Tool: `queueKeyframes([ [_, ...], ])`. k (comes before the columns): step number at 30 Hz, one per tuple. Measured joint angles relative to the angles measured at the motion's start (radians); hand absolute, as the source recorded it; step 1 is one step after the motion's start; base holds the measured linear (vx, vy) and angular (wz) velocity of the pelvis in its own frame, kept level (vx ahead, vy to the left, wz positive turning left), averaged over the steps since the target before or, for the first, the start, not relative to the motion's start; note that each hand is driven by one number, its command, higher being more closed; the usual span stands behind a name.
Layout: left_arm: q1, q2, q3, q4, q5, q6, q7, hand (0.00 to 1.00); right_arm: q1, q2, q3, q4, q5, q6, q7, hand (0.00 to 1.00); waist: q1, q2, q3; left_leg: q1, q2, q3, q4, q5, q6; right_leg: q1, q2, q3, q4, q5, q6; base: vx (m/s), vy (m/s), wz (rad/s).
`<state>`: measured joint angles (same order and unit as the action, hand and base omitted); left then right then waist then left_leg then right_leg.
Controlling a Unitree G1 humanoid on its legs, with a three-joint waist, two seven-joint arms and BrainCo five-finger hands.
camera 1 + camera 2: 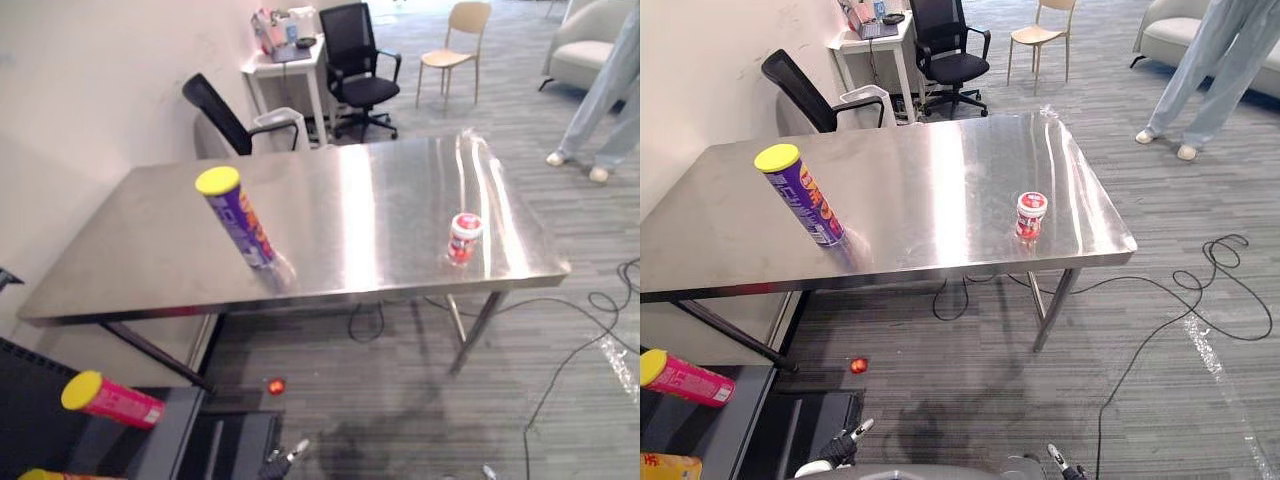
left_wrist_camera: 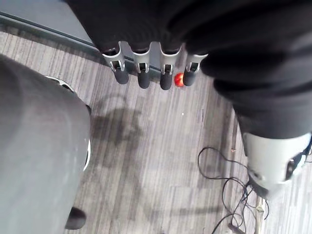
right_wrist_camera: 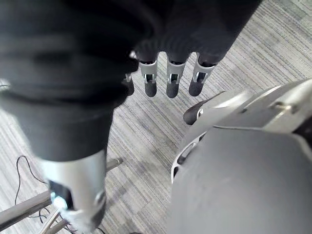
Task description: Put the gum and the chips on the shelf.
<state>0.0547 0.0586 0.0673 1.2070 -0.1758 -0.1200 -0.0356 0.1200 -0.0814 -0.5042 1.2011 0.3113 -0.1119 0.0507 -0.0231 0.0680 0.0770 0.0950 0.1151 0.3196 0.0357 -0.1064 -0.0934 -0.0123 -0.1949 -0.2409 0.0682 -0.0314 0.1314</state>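
Our left robot hand and right robot hand hang relaxed and empty above the floor, while ahead on the table the chips can stands upright to our left and the gum tub to our right, each nearer that side's hand.

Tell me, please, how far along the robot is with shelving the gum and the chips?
Done: neither item is shelved yet, though a pink can stands on the dark shelf. In hand: nothing. The left hand and right hand hang over the floor, fingers straight and empty. Left: the purple chips can and the gum tub both stand on the steel table, well apart.
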Motion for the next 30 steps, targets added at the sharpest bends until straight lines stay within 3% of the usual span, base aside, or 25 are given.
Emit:
queueKeyframes([
  [6, 0.0, 0.007, 0.03, 0.0, 0.0, -0.001, -0.013, 0.0, 0.003, 0.003, -0.01, 0.028, 0.0, 0.004, 0.004, 0.0, 0.006, -0.027, 0.0, 0.019, 0.028, 0.014, -0.035, 0.0, -0.017, 0.049, 0.059, 0.028, -0.145, 0.054, -0.005, -0.06, -0.067, -0.2],
  [14, -0.001, 0.005, 0.085, 0.006, 0.001, 0.0, -0.013, 0.0, 0.0, -0.003, -0.088, 0.032, 0.007, 0.017, 0.023, 0.0, 0.008, -0.035, 0.001, 0.045, 0.034, 0.027, -0.033, -0.013, -0.032, 0.068, 0.076, 0.062, -0.173, 0.084, -0.016, 0.1, 0.005, -0.14],
  [19, -0.002, 0.007, 0.101, 0.002, 0.003, 0.0, -0.012, 0.0, -0.031, -0.066, -0.255, 0.03, 0.014, 0.015, 0.003, 0.0, 0.016, -0.037, 0.003, 0.045, 0.015, 0.02, -0.033, -0.022, -0.021, 0.068, 0.057, 0.06, -0.173, 0.084, -0.016, 0.06, 0.043, 0.0],
  [24, 0.013, 0.016, 0.138, -0.025, 0.025, 0.0, -0.013, 0.0, -0.072, -0.193, -0.525, 0.022, 0.013, -0.003, -0.062, 0.0, 0.016, -0.035, 0.002, 0.026, -0.006, -0.03, -0.033, -0.025, -0.014, 0.069, 0.034, 0.027, -0.17, 0.084, -0.016, 0.0, 0.032, 0.2],
  [30, 0.039, 0.023, 0.157, -0.024, 0.032, 0.001, -0.012, 0.0, -0.164, -0.288, -0.625, 0.016, 0.023, -0.006, -0.077, 0.0, -0.001, -0.036, 0.003, 0.026, -0.007, -0.028, -0.031, -0.043, -0.008, 0.067, 0.033, 0.032, -0.167, 0.081, -0.011, -0.05, -0.007, -0.04],
])
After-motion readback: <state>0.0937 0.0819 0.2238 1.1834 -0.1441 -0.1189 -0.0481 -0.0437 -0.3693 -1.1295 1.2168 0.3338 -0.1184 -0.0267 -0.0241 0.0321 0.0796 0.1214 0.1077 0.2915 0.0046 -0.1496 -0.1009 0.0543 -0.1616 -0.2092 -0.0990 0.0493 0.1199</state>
